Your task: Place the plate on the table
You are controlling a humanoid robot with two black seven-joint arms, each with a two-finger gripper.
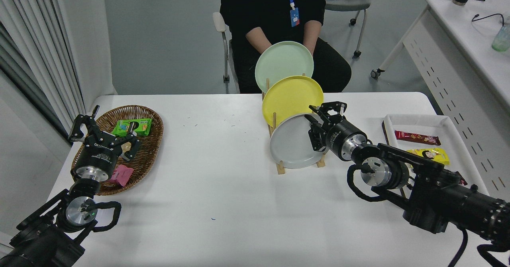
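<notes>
Right end effector [318,129]: nearly closed at the grey plate's [291,145] right rim, nothing held.
Grip: rim should be clamped squarely, then lifted clear of the rack [281,167].

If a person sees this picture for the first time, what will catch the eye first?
Probably the three plates standing in a wooden rack at the table's middle: mint green plate farthest, yellow plate next, grey plate nearest. The right gripper is nearly closed at the grey plate's right rim. A person in black sits behind.
</notes>
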